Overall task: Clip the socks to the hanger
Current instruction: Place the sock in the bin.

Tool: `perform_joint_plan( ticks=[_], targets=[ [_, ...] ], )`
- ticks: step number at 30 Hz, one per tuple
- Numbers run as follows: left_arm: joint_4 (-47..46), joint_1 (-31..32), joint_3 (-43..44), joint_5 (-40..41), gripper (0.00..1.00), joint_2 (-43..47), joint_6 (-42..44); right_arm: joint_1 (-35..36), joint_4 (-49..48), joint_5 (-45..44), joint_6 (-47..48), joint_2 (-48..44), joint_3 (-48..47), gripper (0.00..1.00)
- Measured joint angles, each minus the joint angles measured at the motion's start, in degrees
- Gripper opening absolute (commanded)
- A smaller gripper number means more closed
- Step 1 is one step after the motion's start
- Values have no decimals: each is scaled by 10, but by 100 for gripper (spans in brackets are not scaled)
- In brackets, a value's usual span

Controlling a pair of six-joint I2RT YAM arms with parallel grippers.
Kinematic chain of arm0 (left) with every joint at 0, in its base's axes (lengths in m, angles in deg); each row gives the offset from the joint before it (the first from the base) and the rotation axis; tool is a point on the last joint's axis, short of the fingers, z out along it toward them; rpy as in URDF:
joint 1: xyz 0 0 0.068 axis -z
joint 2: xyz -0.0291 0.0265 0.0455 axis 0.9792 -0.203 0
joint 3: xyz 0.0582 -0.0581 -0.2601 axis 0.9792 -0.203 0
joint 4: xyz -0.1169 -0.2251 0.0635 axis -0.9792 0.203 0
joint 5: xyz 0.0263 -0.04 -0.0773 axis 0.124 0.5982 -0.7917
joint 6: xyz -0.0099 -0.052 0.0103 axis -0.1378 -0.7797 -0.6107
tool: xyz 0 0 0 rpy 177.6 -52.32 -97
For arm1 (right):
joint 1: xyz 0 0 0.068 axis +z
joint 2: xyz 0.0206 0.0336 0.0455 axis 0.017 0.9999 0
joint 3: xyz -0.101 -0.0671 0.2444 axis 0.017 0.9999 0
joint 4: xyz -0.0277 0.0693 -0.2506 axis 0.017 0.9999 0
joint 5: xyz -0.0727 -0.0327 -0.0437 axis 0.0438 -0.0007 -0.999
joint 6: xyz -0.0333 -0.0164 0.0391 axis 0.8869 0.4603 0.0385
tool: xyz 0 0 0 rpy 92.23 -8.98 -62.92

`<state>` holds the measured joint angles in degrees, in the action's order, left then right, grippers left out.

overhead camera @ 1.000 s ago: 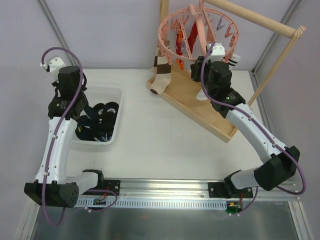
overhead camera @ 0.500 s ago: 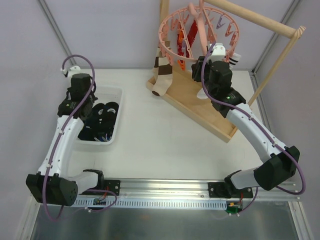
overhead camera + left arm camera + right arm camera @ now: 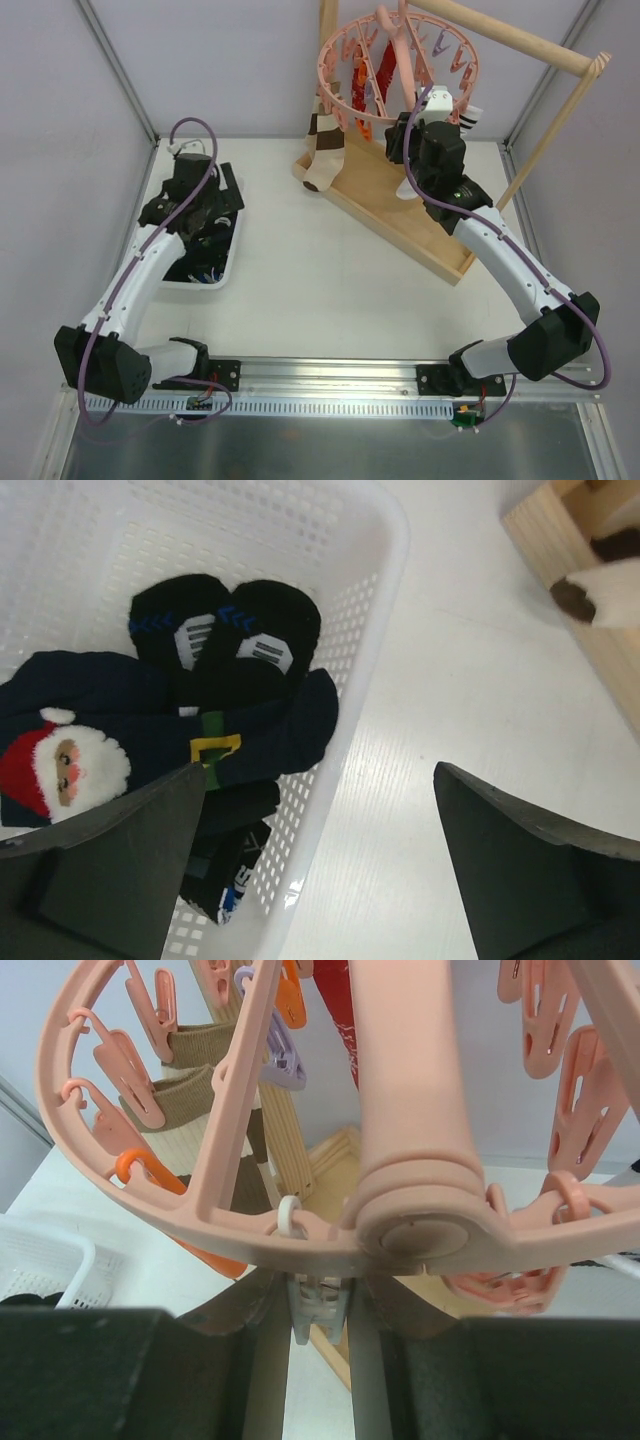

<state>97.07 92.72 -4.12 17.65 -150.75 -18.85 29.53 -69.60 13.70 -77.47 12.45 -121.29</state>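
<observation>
Pink hanger [image 3: 410,1110]: our right gripper [image 3: 318,1305] pinches its pale clip [image 3: 320,1290]; our left gripper [image 3: 320,772] hangs spread over navy socks [image 3: 270,725] in the basket [image 3: 385,600].

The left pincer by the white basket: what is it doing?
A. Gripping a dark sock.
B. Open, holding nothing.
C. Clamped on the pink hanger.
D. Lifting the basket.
B: in the left wrist view the left pincer has its fingers wide apart with nothing between them, and the socks lie in the basket. The right pincer is the one shut on a clip of the hanger.
</observation>
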Motion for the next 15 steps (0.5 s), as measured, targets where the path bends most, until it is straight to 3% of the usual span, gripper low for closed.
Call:
perform_joint_plan(
  ticks=[2,7,15],
  targets=[
    [5,-38,0,-13,98,28,-8,0,1,0,0,0,0,1],
    [6,-202,-33,-30,97,114,-58,-2,0,2,0,0,4,1],
    [-36,-332,-195,-105,85,131,-136,-5,-4,9,-1,0,7,1]
  ],
)
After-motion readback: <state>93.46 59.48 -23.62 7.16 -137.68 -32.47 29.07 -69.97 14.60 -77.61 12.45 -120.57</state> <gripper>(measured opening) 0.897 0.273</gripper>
